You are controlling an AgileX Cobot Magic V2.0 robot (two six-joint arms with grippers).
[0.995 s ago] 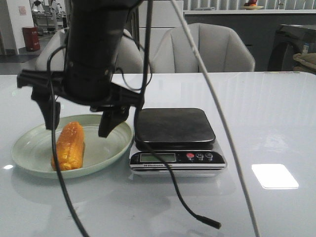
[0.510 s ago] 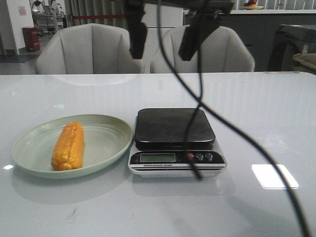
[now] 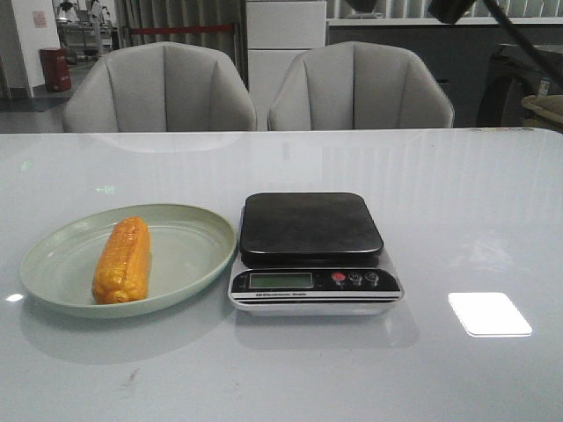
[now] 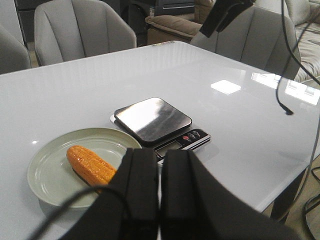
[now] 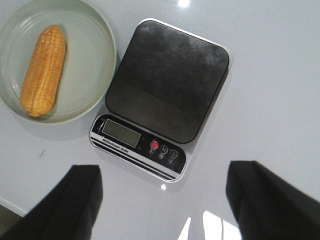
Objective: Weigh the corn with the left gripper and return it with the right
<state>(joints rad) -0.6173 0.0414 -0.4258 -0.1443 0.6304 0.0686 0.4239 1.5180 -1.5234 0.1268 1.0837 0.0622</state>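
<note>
My left pincer is closed, empty; right pincer wide open, empty. Corn in plate: round cob may roll off plate.

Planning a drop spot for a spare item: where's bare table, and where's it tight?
Free: the table right of the scale, the strip in front of the plate and scale, and the stretch behind both toward the chairs. Tight: plate rim nearly meets the scale's left edge. The corn lies near the plate's middle.
</note>
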